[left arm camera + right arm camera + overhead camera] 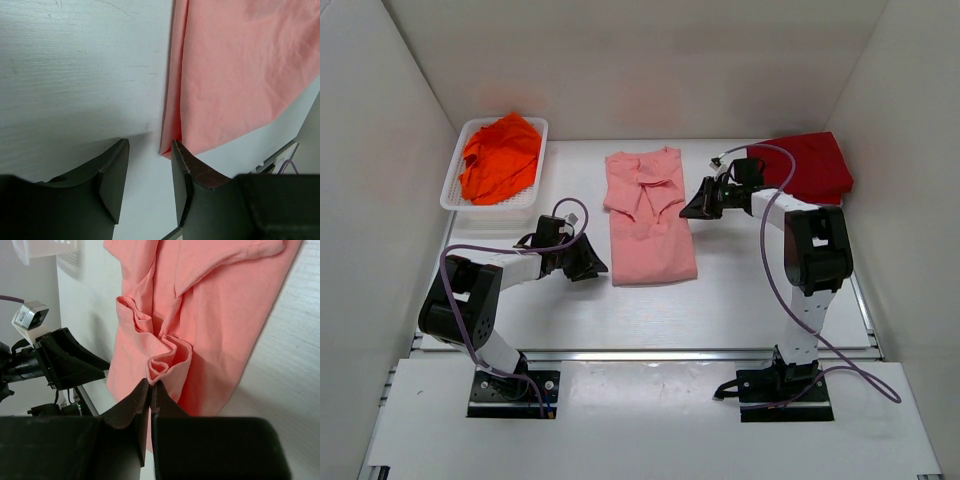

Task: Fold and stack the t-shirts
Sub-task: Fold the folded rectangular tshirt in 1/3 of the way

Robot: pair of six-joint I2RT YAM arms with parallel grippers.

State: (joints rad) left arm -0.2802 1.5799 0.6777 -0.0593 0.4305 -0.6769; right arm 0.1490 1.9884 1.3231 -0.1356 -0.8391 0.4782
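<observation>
While the right gripper (pixel 151 386) is pinched to a slit on a rucked fold of the salmon-pink cloth t-shirt (pixel 215 340) lying mid-table — likely to draw its 3 o'clock edge inward — the left gripper (pixel 149 146) hovers part-open, empty, at the 7 o'clock corner. A folded dark red t-shirt (pixel 810 165) sits at 2 o'clock, a bright orange t-shirt (pixel 500 155) in the white slotted plastic basket (pixel 452 195) at 10. No writing is legible.

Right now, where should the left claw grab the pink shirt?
Grab the pink shirt by its near left corner, sliding in from the left along the table. The folded edge ends there, just ahead of the open left claw.
</observation>
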